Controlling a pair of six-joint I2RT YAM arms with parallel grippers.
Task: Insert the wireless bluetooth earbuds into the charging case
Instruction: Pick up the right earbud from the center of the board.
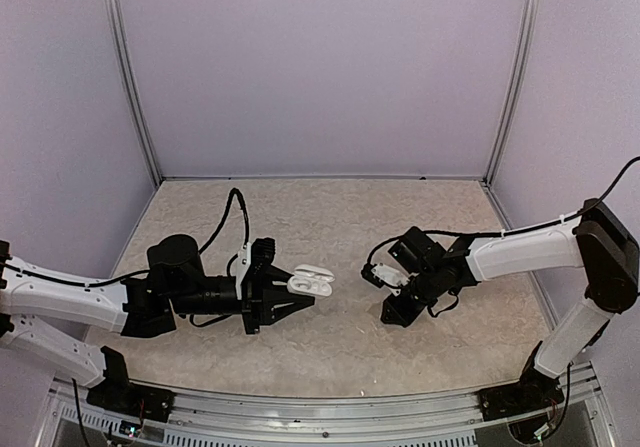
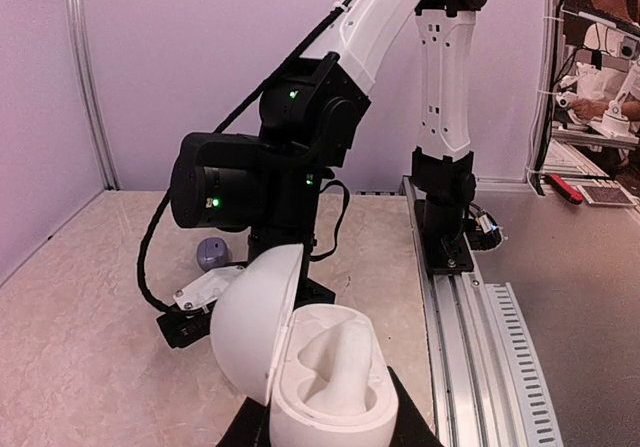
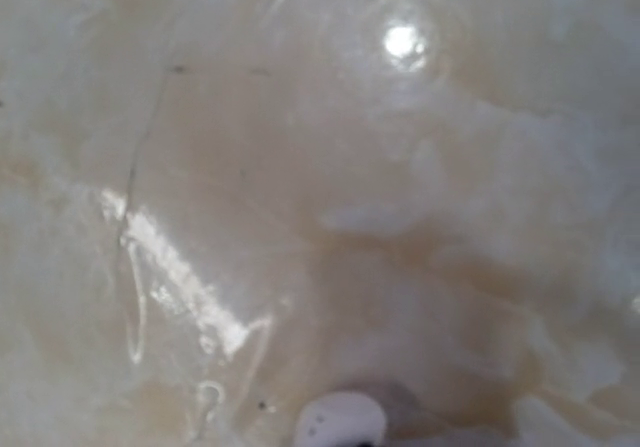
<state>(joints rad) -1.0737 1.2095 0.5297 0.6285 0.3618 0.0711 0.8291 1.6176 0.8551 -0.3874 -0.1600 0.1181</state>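
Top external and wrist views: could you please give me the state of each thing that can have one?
charging case: lid open, no bud visible inside.
left claw: shut on the charging case.
right claw: low over the table; open or shut unclear.
white earbud: outside the case, blurred; whether gripped unclear.
purple-grey rounded object: resting on the table.

Two arms: left arm (image 1: pixel 70 302), right arm (image 1: pixel 520 250). One white charging case (image 1: pixel 310 283), lid open. One purple-grey rounded object (image 2: pixel 212 253) beyond the case. One white earbud (image 3: pixel 340 422).
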